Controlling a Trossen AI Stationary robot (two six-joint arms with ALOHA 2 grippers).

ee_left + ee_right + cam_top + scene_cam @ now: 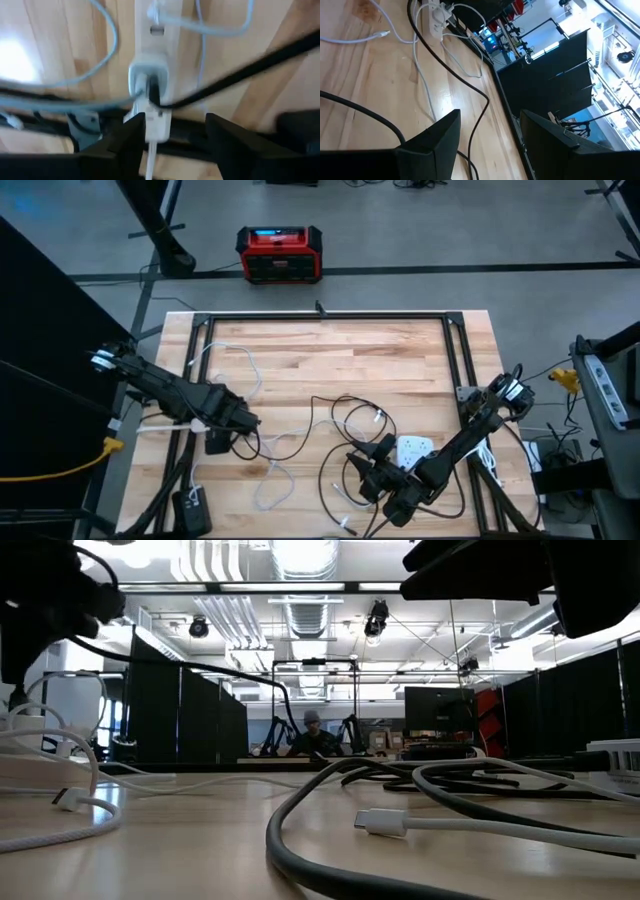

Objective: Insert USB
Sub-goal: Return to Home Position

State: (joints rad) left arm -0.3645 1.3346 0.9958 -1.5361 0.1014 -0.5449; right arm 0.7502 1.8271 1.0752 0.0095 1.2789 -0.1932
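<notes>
Wooden surface point(350, 360) from above: left claw point(247, 420) at its left side, right claw point(372, 470) right of centre. Low view: white plug point(380, 823) lies loose. Left wrist: claw wide, empty, over the white adapter point(141, 72) holding the black cable point(240, 74). Right wrist: wide, empty.

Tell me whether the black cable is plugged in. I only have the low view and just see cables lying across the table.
Observer: Yes. The left wrist view shows the black cable seated in the white adapter on the outlet extension.
Operator: Is the left gripper holding it?
Observer: No. The left gripper is open, straddling the extension and gripping nothing.
Operator: And the right arm?
Observer: The right gripper is open and empty. In the high view it is over the right side of the table.
</notes>
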